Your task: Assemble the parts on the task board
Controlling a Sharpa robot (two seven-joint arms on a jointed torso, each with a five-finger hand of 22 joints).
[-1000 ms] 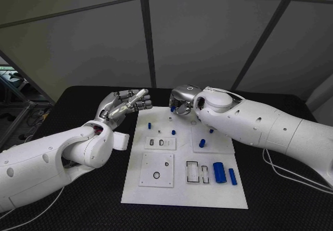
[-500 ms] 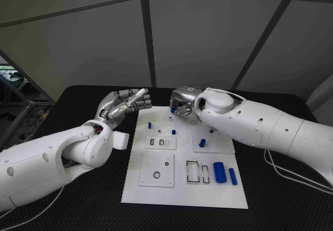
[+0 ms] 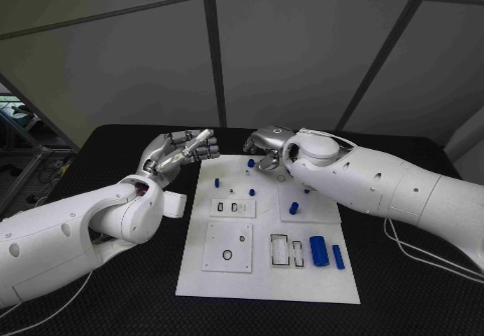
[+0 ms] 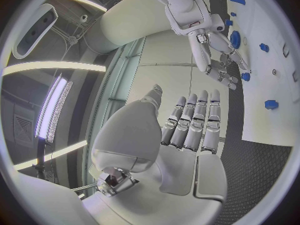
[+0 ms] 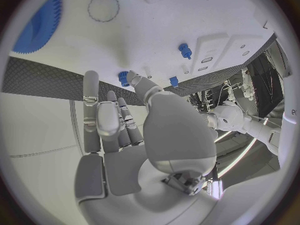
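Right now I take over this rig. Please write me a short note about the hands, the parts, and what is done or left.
Left hand: raised beside the task board, fingers apart, holding nothing.
Right hand: above the board's far edge, holding nothing, fingers near a small blue peg.
Standing on the board: several small blue pegs.
Loose: two blue cylinders lying at the board's right.
Left: most of the assembly, it seems.

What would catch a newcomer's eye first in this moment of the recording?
The two silver hands near the far end of the white board: the left hand raised beside its far left corner, holding nothing, the right hand over the far edge, fingertips by a small blue peg. Next, two long blue cylinders lying side by side near the board's right edge.
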